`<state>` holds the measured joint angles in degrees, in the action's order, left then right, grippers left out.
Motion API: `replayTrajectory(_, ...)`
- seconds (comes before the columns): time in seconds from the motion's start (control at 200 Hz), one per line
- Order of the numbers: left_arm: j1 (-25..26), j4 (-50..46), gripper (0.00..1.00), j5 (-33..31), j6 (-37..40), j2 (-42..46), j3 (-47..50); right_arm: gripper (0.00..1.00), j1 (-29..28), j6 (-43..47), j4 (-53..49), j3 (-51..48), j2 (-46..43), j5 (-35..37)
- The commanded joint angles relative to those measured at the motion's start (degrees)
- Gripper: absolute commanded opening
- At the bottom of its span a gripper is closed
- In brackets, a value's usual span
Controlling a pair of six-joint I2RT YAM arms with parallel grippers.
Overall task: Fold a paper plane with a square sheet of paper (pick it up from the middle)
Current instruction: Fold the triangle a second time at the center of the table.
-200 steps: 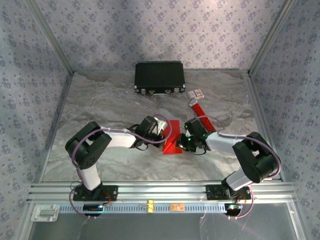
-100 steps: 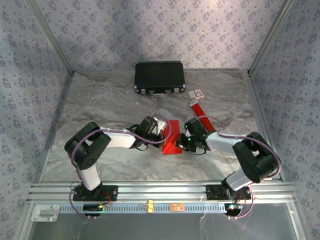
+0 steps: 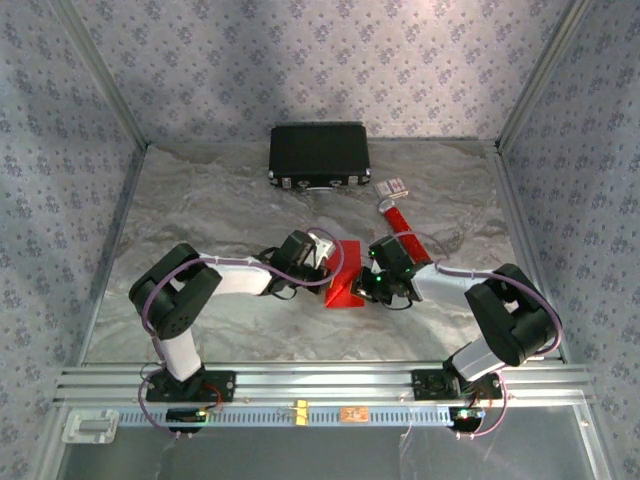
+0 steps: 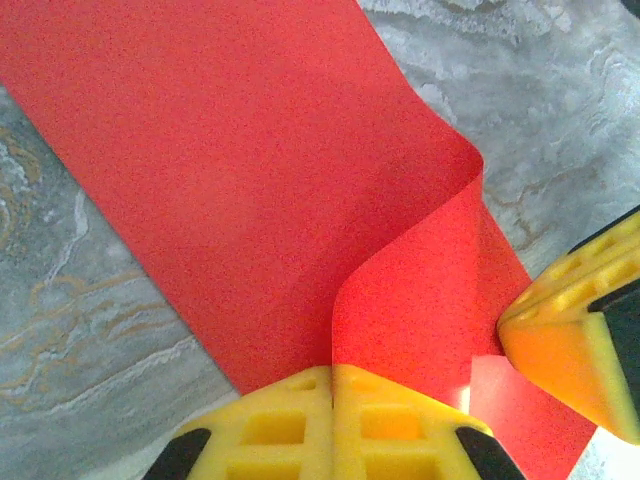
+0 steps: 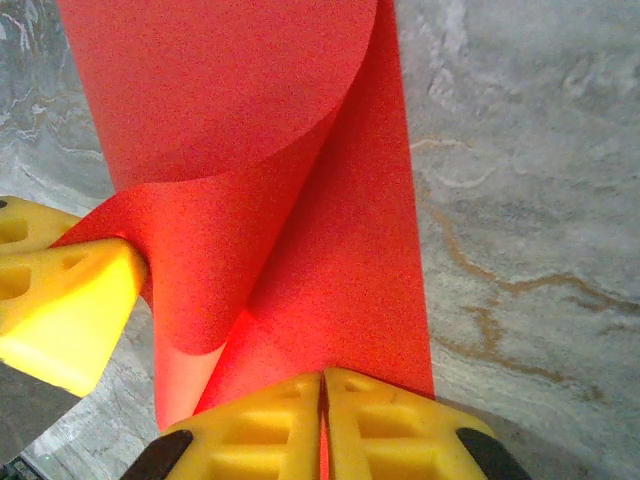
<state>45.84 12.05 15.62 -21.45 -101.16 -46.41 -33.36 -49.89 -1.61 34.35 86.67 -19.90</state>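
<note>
The square sheet of paper is seen as a bright red, partly folded shape at the middle of the table, between the two tools and nearer than the black case. In the left wrist view one part of it is laid flat on the marbled surface as a broad band. Another part is curled up and over in a soft, uncreased bend whose edge is drawn into the seam between the yellow pads. The left tool is clenched on that raised edge, with the paper pressed between its pads. The right tool is still slightly open at the sheet from the opposite side: a red flap is loose between its own yellow pads, and beyond it the paper is rolled over in a wide curve. A yellow fingertip of each tool is caught at the edge of the other's wrist view, just beside the paper. From above, both arms are seen stretched low over the table, bent at the elbow and turned inward. The left tool is set at the sheet's upper left and the right tool at its right side, the two close together.
</note>
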Motion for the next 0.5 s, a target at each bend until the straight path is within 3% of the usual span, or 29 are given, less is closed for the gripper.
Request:
replayTrajectory(0.0, -0.3, 0.4, 0.02, 0.6, 0.9, -0.1, -1.5, 0.11, -0.3, 0.9, -4.2, 0.3, 0.6, 1.6)
replayTrajectory(0.495, -0.4, -1.8, 0.01, -0.1, 0.5, -2.3, -1.7, 0.11, -0.2, 0.7, -4.0, 0.2, 0.7, 1.6)
